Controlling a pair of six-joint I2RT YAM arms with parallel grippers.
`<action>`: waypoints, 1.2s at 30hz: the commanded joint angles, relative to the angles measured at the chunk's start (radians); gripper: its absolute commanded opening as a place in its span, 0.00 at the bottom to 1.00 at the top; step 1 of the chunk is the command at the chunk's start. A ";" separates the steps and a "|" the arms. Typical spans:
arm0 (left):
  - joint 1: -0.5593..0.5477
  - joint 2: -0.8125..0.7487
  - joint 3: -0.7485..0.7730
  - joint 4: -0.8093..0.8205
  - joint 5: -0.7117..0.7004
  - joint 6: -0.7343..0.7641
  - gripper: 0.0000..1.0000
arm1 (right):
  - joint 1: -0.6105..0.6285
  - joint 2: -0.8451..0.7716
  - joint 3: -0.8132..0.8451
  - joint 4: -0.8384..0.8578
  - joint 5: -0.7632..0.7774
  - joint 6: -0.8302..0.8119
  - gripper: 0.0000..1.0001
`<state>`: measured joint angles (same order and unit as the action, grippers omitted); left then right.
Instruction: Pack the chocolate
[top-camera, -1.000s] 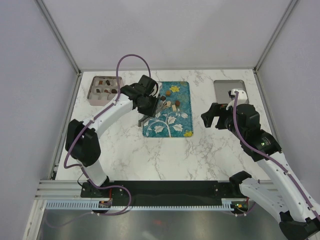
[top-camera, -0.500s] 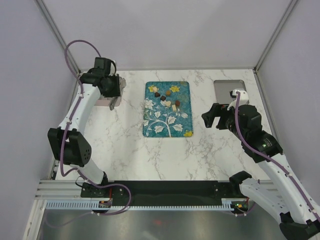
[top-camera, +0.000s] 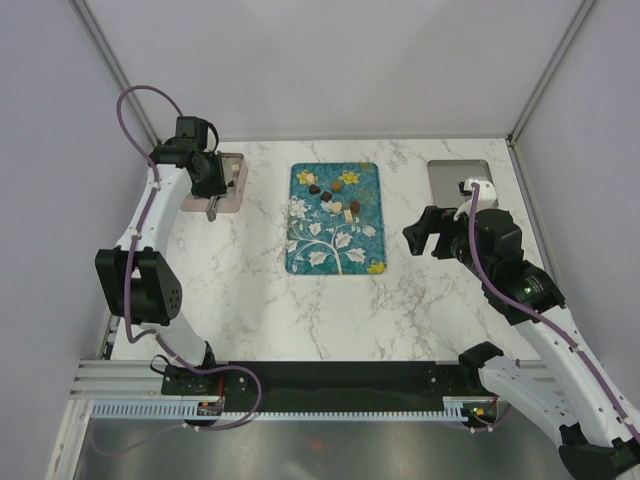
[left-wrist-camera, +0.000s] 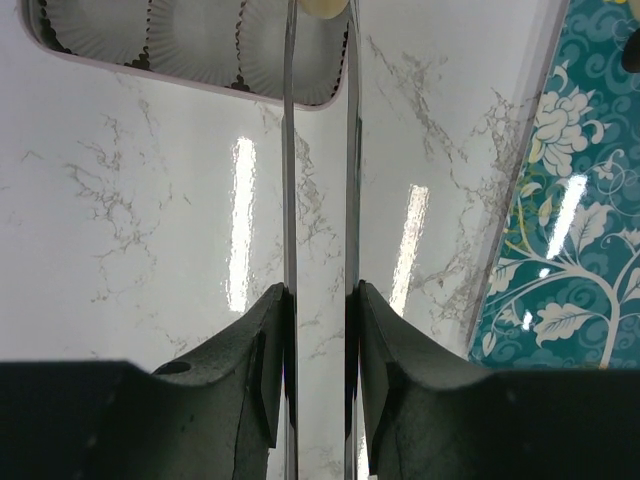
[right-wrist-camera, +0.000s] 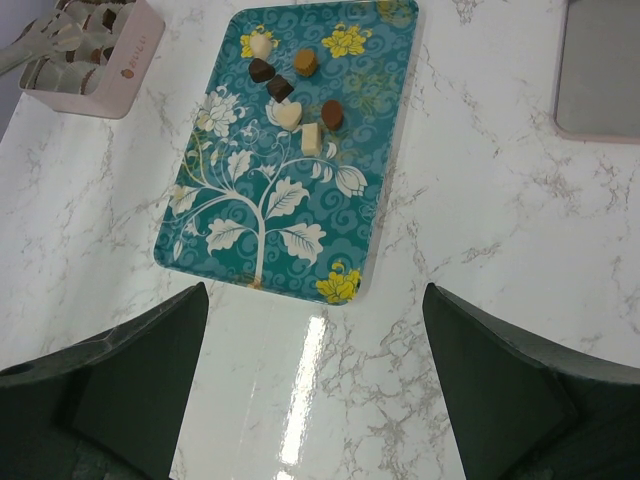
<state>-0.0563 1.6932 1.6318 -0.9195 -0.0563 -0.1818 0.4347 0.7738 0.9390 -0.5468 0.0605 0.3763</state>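
Note:
Several chocolate pieces (top-camera: 335, 197), dark brown, mid brown and cream, lie at the far end of the teal flowered tray (top-camera: 335, 250); they also show in the right wrist view (right-wrist-camera: 288, 114). My left gripper (top-camera: 205, 178) is shut on the metal tongs (left-wrist-camera: 290, 150), its jaws (left-wrist-camera: 320, 290) pressing both blades. The tong tips pinch a cream chocolate piece (left-wrist-camera: 323, 7) over the white paper cups of the pink box (left-wrist-camera: 180, 80). The box (top-camera: 228, 195) holds several pieces (right-wrist-camera: 95, 20). My right gripper (top-camera: 428, 238) is open and empty, above the table right of the tray (right-wrist-camera: 315, 290).
A flat grey lid (top-camera: 458, 178) lies at the far right, beyond my right gripper. The box stands at the far left, the tray in the middle. White walls and frame posts close in the marble table on three sides.
My left arm has swung from the tray to the pink box at the far left, carrying the tongs. The right arm has not moved.

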 joint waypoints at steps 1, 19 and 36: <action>0.009 0.008 0.014 0.007 -0.050 -0.028 0.28 | -0.001 -0.002 0.012 0.016 0.001 -0.011 0.97; 0.015 0.036 -0.066 0.030 -0.034 -0.035 0.33 | 0.001 -0.011 0.003 0.015 0.001 -0.007 0.97; 0.013 0.052 -0.052 0.039 -0.028 -0.025 0.40 | -0.001 -0.013 0.001 0.015 0.006 -0.008 0.97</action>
<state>-0.0471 1.7565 1.5654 -0.9100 -0.0925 -0.1905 0.4347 0.7731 0.9390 -0.5468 0.0601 0.3767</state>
